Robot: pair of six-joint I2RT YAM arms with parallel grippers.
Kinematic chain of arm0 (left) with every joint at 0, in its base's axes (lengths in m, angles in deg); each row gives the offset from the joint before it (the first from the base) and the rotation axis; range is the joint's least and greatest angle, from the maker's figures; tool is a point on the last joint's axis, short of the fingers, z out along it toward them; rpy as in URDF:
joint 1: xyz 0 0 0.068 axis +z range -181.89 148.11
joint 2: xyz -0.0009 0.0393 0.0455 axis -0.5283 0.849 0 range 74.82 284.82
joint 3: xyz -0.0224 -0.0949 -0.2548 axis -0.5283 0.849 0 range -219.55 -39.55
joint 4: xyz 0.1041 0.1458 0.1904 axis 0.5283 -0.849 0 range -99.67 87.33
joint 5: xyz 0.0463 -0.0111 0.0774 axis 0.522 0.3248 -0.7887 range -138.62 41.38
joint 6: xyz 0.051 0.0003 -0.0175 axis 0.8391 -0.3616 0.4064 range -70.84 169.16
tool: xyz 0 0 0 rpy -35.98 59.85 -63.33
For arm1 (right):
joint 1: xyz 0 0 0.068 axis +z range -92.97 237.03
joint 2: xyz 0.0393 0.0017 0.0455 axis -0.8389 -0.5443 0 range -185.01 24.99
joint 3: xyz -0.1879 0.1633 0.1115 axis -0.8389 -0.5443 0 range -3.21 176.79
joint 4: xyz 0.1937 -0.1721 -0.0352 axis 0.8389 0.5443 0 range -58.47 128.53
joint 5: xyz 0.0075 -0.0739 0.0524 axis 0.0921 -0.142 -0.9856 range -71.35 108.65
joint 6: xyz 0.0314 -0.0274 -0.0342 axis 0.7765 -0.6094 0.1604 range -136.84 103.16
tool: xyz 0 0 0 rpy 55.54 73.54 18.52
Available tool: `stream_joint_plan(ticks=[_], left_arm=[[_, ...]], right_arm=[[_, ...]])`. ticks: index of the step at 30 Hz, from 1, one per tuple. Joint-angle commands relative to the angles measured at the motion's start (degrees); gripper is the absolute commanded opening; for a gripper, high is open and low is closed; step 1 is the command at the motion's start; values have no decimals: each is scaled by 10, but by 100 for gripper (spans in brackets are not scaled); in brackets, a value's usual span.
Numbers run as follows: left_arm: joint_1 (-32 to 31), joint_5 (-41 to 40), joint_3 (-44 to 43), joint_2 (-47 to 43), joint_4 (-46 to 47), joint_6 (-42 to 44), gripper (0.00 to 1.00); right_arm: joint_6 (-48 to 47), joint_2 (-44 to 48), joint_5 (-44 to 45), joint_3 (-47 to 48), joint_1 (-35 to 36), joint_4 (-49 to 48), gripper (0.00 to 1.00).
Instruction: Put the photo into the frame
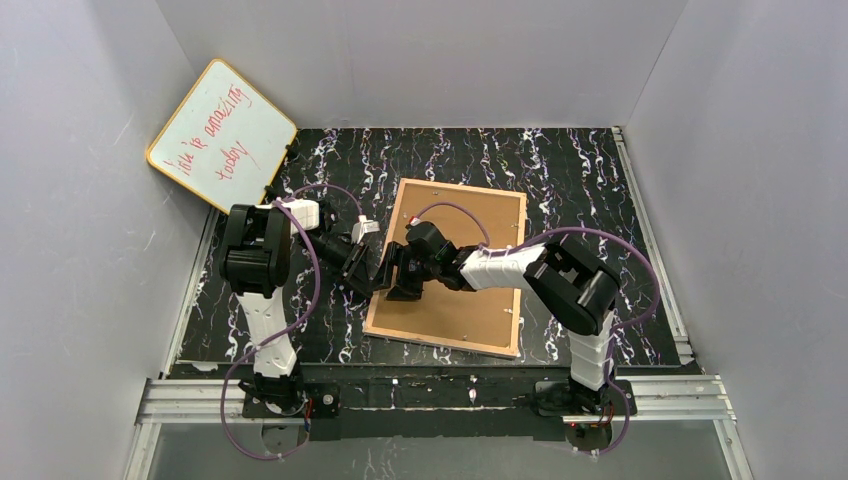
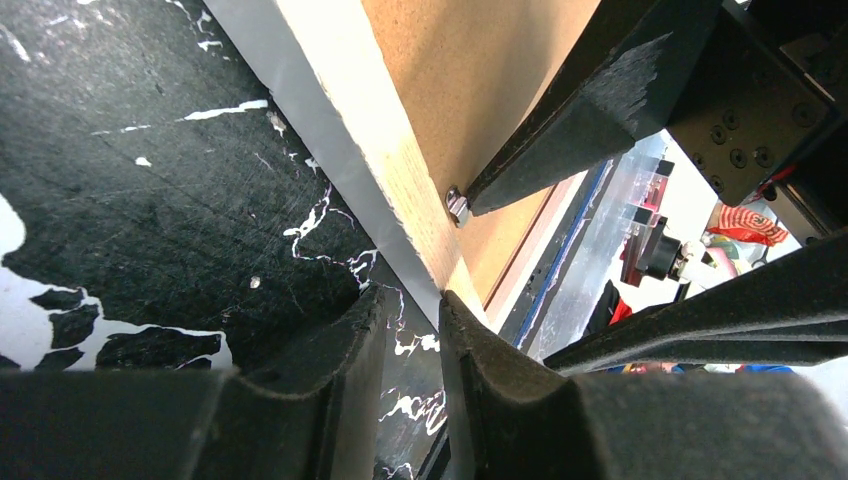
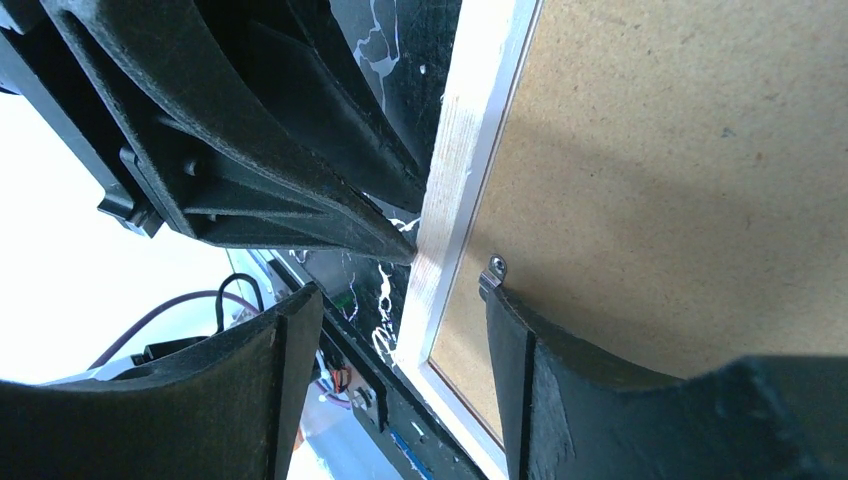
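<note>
The frame (image 1: 440,343) lies face down on the table, its tan wood back up, with a brown backing board (image 1: 465,205) set into it. The photo is not in view. My left gripper (image 1: 363,268) sits low at the frame's left edge. In the left wrist view its jaws (image 2: 412,300) stand narrowly open with only table between them, and the right fingertip touches the wooden rail (image 2: 400,190). My right gripper (image 3: 400,295) is open and straddles that rail (image 3: 450,190). One of its fingertips rests at a small metal tab (image 3: 493,272) on the board (image 3: 680,150).
A yellow-rimmed whiteboard (image 1: 222,135) with red writing leans in the back left corner. Grey walls close in three sides of the black marbled table (image 1: 570,170). An aluminium rail (image 1: 440,395) runs along the near edge. The two grippers are close together.
</note>
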Motion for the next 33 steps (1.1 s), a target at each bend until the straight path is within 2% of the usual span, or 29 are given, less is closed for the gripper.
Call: stream_joint_plan(ticks=[1,27,33], left_arm=[[-10,-30,16,-5,26,13,24],[-20,-34,26,-9,30,16,23],[-22,-34,32,-7,32,20,22]], right_arm=[[-7,-20,18,15,5,7,70],[-3,-53,48,25,2,-15,64],[12,-53,85,19,2,-20,64]])
